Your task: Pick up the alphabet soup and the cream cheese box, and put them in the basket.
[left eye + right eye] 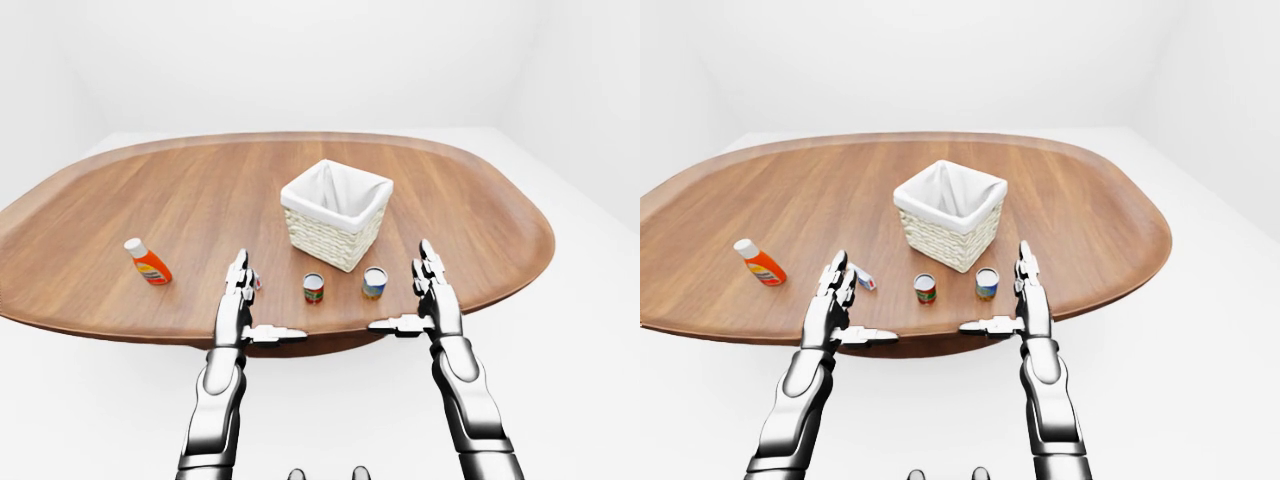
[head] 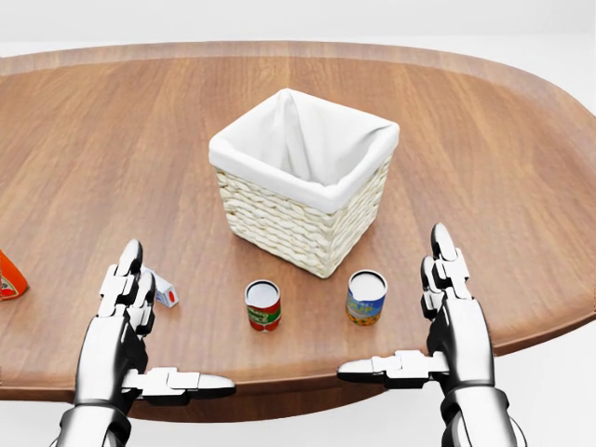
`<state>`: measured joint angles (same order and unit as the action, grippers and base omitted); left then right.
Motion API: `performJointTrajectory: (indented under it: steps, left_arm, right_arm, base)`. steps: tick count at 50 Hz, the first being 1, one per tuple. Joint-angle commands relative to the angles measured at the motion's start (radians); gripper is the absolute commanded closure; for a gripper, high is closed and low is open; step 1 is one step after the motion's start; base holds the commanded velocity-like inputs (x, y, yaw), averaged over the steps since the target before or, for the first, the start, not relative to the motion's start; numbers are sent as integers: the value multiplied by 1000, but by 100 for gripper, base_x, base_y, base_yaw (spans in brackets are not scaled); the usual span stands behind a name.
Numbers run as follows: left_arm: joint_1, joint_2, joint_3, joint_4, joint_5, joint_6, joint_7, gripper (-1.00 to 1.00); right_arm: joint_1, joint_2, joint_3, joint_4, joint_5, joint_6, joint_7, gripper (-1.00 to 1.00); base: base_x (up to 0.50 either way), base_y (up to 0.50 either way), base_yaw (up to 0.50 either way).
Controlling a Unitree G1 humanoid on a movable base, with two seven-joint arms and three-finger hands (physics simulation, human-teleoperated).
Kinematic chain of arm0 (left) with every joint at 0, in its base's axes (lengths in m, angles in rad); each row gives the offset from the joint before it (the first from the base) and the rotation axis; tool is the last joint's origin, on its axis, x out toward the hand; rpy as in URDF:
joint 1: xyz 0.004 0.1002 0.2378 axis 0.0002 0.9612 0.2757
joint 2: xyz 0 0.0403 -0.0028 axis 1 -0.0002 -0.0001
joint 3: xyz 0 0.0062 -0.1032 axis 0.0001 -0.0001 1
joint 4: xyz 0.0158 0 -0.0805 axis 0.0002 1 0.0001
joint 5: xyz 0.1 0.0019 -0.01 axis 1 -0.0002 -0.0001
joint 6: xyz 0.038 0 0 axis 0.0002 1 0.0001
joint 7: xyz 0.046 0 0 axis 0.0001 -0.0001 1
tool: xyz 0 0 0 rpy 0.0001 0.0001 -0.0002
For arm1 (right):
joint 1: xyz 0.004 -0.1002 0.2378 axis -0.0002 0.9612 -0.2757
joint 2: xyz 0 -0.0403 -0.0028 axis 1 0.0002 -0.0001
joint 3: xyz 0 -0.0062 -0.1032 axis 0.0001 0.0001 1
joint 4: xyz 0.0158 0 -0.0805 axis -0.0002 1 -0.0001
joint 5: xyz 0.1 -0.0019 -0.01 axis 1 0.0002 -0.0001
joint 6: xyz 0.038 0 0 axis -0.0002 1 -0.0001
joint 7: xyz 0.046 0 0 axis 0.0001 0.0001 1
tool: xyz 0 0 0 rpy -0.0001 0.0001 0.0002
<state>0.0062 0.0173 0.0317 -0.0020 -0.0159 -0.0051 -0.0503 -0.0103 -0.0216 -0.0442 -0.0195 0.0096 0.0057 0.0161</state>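
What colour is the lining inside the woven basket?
White: a plain white cloth lining folded over the rim of the pale woven basket, clearest in the head view.

Head view looks down steeply from over the arms, close in; the table (image 2: 521,168) fills nearly the whole frame, its left end cut off, basket (image 2: 303,182) upper centre, left hand (image 2: 126,307) and right hand (image 2: 447,298) at the bottom edge. Left-eye and right-eye views sit farther back and look flatter, taking in most of the oval table, white floor, walls and more of both arms. The eye pair shares almost everything; basket sits further left in the right-eye view. All three share basket, two cans (image 2: 264,305) (image 2: 365,296) and hands.
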Motion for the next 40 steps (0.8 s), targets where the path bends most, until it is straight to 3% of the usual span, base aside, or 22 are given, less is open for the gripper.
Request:
performJointTrajectory:
  steps: [1, 17, 29, 33, 40]
  left_arm:
    - [-3, 0, 0, 5, 1, -4, -2, -100]
    - [2, -1, -2, -7, 3, 4, -3, -100]
    - [0, 0, -2, -7, 3, 6, -4, -100]
    - [-1, 0, -1, -4, 3, 5, -4, -100]
    - [0, 1, -1, -4, 4, 5, -6, -100]
  right_arm:
    - [-5, -1, -1, 1, -9, 2, -6, -100]
    - [-5, -2, -2, 10, 3, 4, 7, -100]
    - [8, 0, 7, -5, 0, 4, 24, -100]
    - [8, -1, 9, 8, -13, -18, 27, -100]
    - [-3, -2, 0, 28, -16, -6, 16, -100]
  base:
    - [50, -3, 0]
    - [50, -3, 0]
    - [4, -10, 0]
    - [33, -36, 0]
    - [39, -15, 0]
